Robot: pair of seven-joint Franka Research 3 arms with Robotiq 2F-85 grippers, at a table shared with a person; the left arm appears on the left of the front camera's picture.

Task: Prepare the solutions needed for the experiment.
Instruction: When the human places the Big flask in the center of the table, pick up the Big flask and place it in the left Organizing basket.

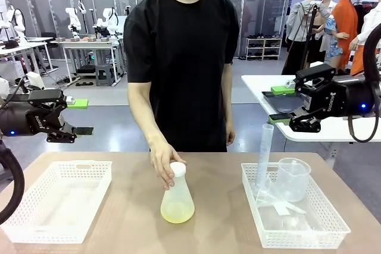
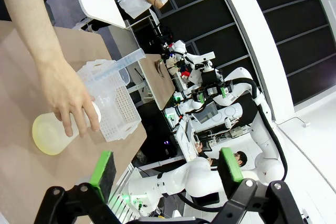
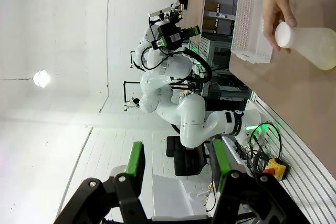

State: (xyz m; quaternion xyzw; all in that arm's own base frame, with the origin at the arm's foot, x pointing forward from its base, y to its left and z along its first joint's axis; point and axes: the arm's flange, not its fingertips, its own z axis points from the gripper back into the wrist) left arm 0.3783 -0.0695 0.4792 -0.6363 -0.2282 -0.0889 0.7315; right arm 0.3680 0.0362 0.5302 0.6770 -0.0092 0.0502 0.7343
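Front view: the flask (image 1: 177,197) stands mid-table with the solutions (image 1: 177,211) low inside. A bump could tip it and spill them. Left of the flask sits a white basket (image 1: 36,230); right of it, a cylinder (image 1: 264,159) and beaker (image 1: 293,179). The person's hand (image 1: 164,168) covers the flask's top, blocking a grab. Beyond, up left, the left gripper (image 1: 80,117) gapes wide, holding nothing. Up right, the right gripper (image 1: 280,104) is half open, holding nothing.

We found the flask's (image 1: 177,203) neck partly covered by the person's hand (image 1: 162,163) in the front view. In the right wrist view the picture's edge cut off its base. We could not make out the flat clear pieces lying in the right basket (image 1: 303,237), and the measuring cylinder's (image 1: 264,159) foot was lost among them.
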